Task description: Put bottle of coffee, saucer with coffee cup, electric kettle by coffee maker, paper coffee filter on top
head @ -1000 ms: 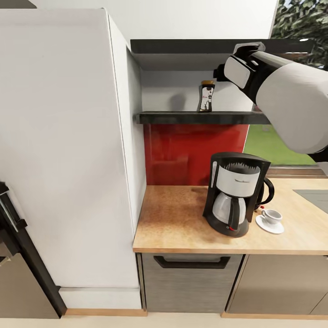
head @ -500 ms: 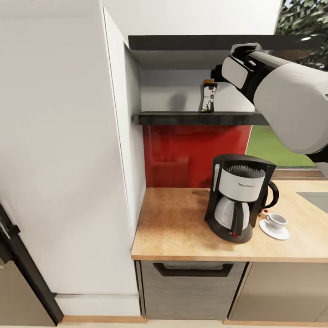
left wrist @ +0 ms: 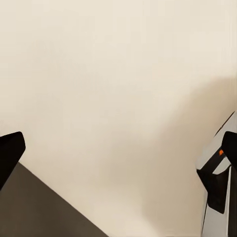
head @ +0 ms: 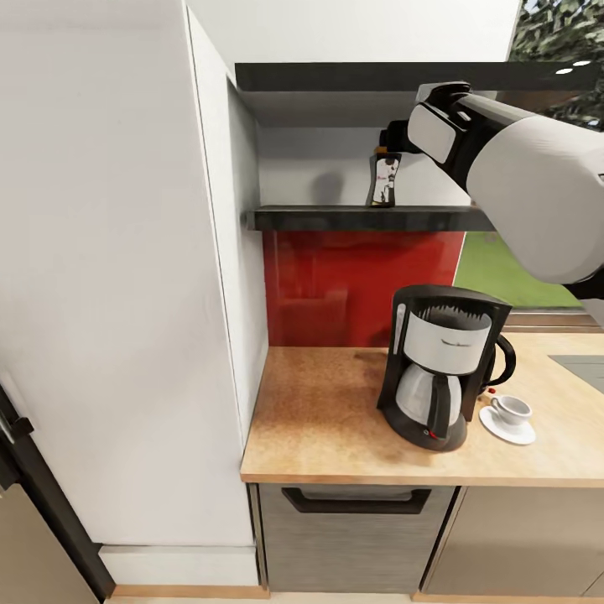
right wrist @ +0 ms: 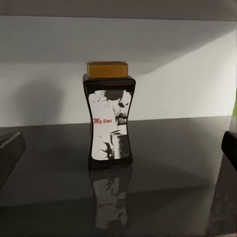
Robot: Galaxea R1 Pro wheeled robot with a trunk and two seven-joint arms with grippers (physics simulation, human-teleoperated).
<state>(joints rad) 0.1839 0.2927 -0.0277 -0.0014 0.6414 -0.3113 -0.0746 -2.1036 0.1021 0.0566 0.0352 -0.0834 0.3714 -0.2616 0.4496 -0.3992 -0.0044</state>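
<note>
Right wrist view looks straight along the right gripper (right wrist: pixel 118 148), whose dark fingertips (right wrist: pixel 10 150) sit at the two far edges of the picture, so the jaws stand wide and hold nothing. Dead ahead between them, and apart from both, the bottle of coffee (right wrist: pixel 109 116) stands upright on the glossy black kitchen shelf (right wrist: pixel 173 148), long axis vertical, gold cap up, label facing the gripper. From the head view the right arm reaches in from the bottle's right at about cap height, its foremost dark part close to the bottle (head: pixel 383 178); I cannot tell whether they touch there. The right arm is plainly the nearer one. A level advance should bring the jaws to either side of the bottle's waist. The left gripper (left wrist: pixel 118 158) faces a blank pale surface, jaws wide and empty. Below the shelf, the coffee maker (head: pixel 443 365) stands on the worktop (head: pixel 327 419), with the coffee cup (head: pixel 510 410) on its saucer (head: pixel 502 429) just beside it.
</note>
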